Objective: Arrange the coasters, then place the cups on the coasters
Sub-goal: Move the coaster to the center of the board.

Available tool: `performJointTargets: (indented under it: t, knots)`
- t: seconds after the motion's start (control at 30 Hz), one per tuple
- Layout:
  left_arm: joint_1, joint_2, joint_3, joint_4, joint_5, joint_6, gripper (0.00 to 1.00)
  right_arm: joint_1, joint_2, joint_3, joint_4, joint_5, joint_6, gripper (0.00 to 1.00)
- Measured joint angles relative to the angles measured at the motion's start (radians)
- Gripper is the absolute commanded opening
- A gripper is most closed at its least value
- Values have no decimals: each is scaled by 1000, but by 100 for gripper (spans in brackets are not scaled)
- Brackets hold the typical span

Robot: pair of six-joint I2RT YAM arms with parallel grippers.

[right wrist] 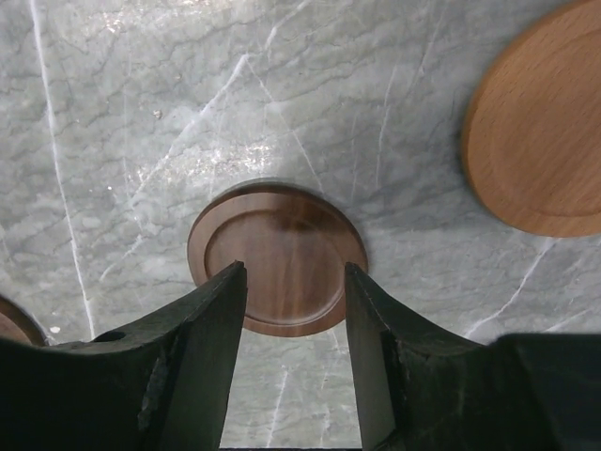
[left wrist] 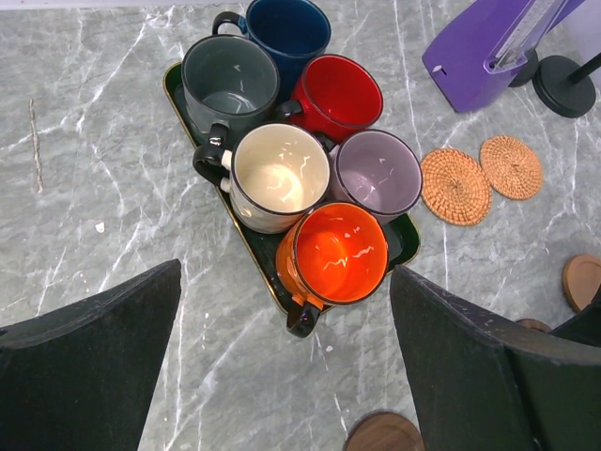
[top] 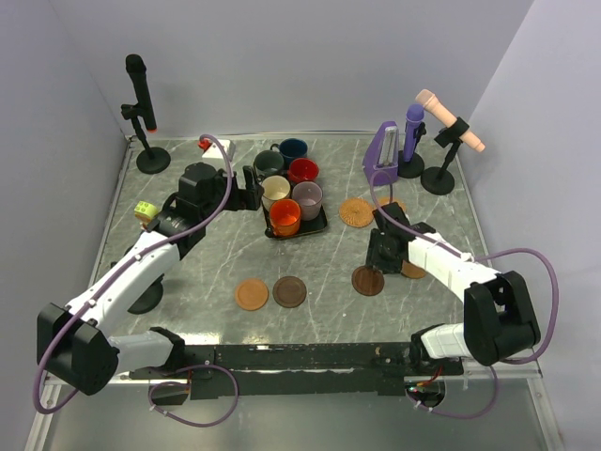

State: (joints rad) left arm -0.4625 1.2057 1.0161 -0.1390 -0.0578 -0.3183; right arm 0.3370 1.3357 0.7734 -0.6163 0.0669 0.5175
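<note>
Six cups stand packed in a black tray (top: 322, 224): orange (left wrist: 338, 252), cream (left wrist: 280, 176), mauve-grey (left wrist: 377, 174), red (left wrist: 338, 94), grey-green (left wrist: 230, 85) and navy (left wrist: 286, 28). My left gripper (left wrist: 285, 305) hangs wide open just short of the orange cup (top: 284, 216), holding nothing. My right gripper (right wrist: 293, 272) is part open, its tips hovering over the near half of a dark brown coaster (right wrist: 277, 246), which lies flat on the table (top: 367, 280). Other coasters: a tan one (top: 252, 294) and a dark one (top: 289, 291) side by side, a woven one (top: 356, 211), a tan one (right wrist: 535, 132).
A purple stand (top: 383, 150) and two microphones on stands (top: 441, 141) occupy the back right, and a black microphone (top: 141, 103) the back left. A green tape roll (top: 146, 209) lies by the left edge. A second woven coaster (left wrist: 511, 166) lies beside the first.
</note>
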Motion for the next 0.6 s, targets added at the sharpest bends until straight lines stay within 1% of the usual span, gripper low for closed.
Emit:
performJointTargets:
  t: [0.27,0.6]
  knots:
    - [-4,0,0,0,1,-1,97,6,0,-30,0,33,22,51]
    - [-13,0,0,0,0,0,97,6,48,-48,-5,56,25,41]
